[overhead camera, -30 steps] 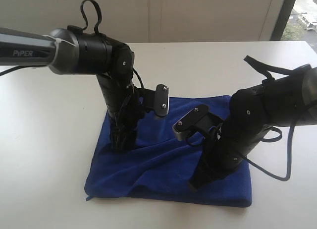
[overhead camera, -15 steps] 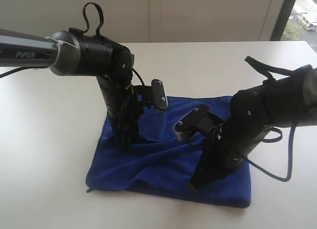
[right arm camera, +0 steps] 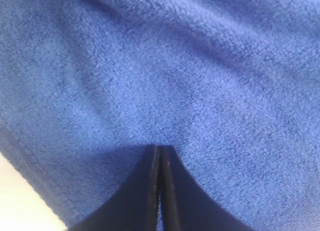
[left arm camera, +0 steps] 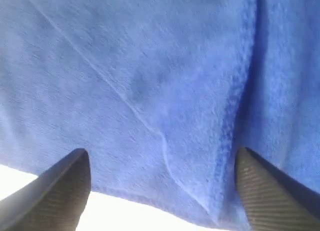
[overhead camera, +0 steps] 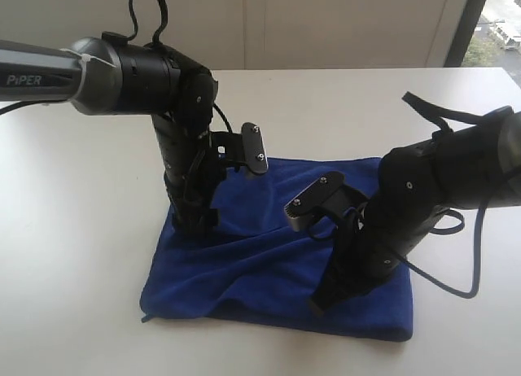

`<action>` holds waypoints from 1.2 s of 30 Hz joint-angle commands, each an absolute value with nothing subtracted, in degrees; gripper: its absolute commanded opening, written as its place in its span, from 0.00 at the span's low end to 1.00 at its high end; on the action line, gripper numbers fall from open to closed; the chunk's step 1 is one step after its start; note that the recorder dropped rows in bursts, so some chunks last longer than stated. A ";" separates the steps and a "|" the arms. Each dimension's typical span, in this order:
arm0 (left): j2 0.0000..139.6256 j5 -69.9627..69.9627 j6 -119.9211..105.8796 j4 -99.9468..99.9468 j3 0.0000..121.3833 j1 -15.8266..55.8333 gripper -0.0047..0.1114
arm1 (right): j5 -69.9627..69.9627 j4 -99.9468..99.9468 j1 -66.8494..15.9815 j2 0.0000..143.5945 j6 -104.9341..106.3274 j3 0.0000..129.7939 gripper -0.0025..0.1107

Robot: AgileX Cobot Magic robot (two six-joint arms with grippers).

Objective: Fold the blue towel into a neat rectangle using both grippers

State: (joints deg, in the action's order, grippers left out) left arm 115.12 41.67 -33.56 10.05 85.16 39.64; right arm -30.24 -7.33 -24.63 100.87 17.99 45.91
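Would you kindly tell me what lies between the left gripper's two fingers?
In the left wrist view, only the creased blue towel, with a strip of white table beyond its edge.

blue towel: one
robot arms: two, left arm and right arm
grippers: two, left gripper and right gripper
grey camera blocks: two, one per wrist
bench: one

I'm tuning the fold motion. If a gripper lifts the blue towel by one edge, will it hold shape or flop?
Probably floppy: the towel lies in soft ripples with a crease, so a lifted edge should drape. Its fuzzy pile looks grippy, not slippery. Pushed on the smooth table, it may bunch rather than slide whole.
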 commanded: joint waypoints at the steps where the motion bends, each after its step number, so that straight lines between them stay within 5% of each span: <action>1: 114.58 37.63 -32.50 7.64 85.44 40.59 0.73 | -35.89 -7.41 -24.45 103.44 17.70 43.84 0.02; 10: 115.97 36.93 -31.64 7.61 85.33 40.70 0.70 | -35.89 -7.41 -24.45 103.44 17.70 43.84 0.02; 17: 115.97 35.28 -28.23 7.49 85.33 40.70 0.44 | -35.98 -7.54 -24.45 103.44 17.70 43.84 0.02; 24: 115.97 35.85 -23.50 9.42 85.33 40.70 0.04 | -35.98 -7.65 -24.45 103.44 17.70 43.84 0.02; 36: 115.97 41.94 -1.15 28.04 85.33 40.70 0.04 | -35.98 -7.90 -24.45 103.44 17.70 43.84 0.02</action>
State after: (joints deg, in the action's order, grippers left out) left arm 115.99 40.03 -3.43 26.18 85.16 40.47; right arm -30.24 -7.43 -24.63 100.87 17.99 45.91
